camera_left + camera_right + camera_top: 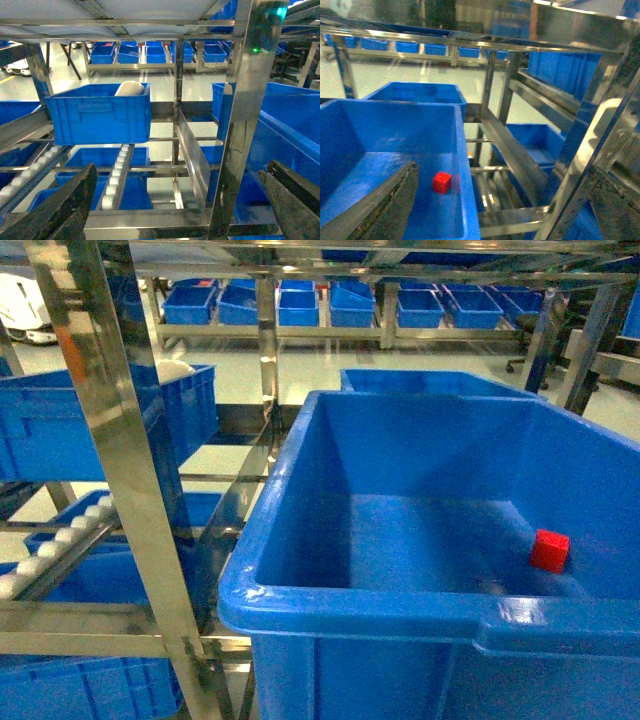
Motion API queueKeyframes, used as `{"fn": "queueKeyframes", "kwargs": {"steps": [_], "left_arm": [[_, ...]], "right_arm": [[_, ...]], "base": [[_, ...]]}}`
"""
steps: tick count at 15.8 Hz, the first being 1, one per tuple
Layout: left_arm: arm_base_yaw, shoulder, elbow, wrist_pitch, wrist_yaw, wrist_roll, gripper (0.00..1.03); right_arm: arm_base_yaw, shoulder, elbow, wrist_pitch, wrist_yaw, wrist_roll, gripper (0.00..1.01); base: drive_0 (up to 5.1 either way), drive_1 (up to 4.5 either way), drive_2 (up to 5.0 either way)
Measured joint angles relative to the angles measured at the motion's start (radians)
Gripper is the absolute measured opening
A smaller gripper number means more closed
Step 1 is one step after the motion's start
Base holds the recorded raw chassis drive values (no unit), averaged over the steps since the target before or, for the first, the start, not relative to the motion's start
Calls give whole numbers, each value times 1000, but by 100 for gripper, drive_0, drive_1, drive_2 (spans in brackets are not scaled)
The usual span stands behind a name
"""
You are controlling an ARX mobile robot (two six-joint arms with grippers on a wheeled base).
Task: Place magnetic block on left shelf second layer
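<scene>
Nearest the head camera is the thick front rim of the big bin (400,615), filling the lower right of the frame. On its floor, at the right side, sits the block (549,550), loose and alone. The right gripper (500,210) is held back in front of that bin with jaws spread wide and nothing held; in its wrist view the block (442,182) lies low and centre-left, just inside the near finger (395,200), well apart from both. That pose looks like an approach for a pick. The left gripper (175,210) is also wide open and empty, facing the shelf (240,120) and its white rollers (117,172), probably waiting. A smaller bin (100,117) rests on a shelf layer beyond. Grasping has not yet begun.
</scene>
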Motion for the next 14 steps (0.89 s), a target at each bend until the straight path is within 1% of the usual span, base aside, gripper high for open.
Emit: {"fn": "queueKeyframes", "kwargs": {"steps": [1,2,3,4,5,7,8,10,11,12,14], "left_arm": [[0,0,0,0,0,0,98],[0,0,0,0,0,0,98],[0,0,0,0,0,0,98],[0,0,0,0,0,0,98],[0,0,0,0,0,0,98],[0,0,0,0,0,0,98],[0,0,0,0,0,0,98],[0,0,0,0,0,0,98],[0,0,0,0,0,0,98],[0,0,0,0,0,0,98],[0,0,0,0,0,0,98]], "right_arm": [[-40,-51,0,-63,-55,42,98],[-58,-71,0,-98,-80,98,98],[-40,-76,-9,-70,-117,107,94],[0,-107,-36,-52,-170,102,83],[9,-134,-59,-47,-192,99,74],[2,-146,-91,-35,-178,99,55],[2,-164,-122,-30,-180,99,39],[2,-184,-145,-21,-180,99,17],[2,-193,-156,-14,-180,99,4],[2,-200,-168,-13,-180,95,2],[2,-216,-189,-11,-180,95,2]], "base": [[0,0,0],[0,0,0],[0,0,0],[0,0,0],[0,0,0],[0,0,0],[0,0,0],[0,0,0],[0,0,0],[0,0,0],[0,0,0]]}}
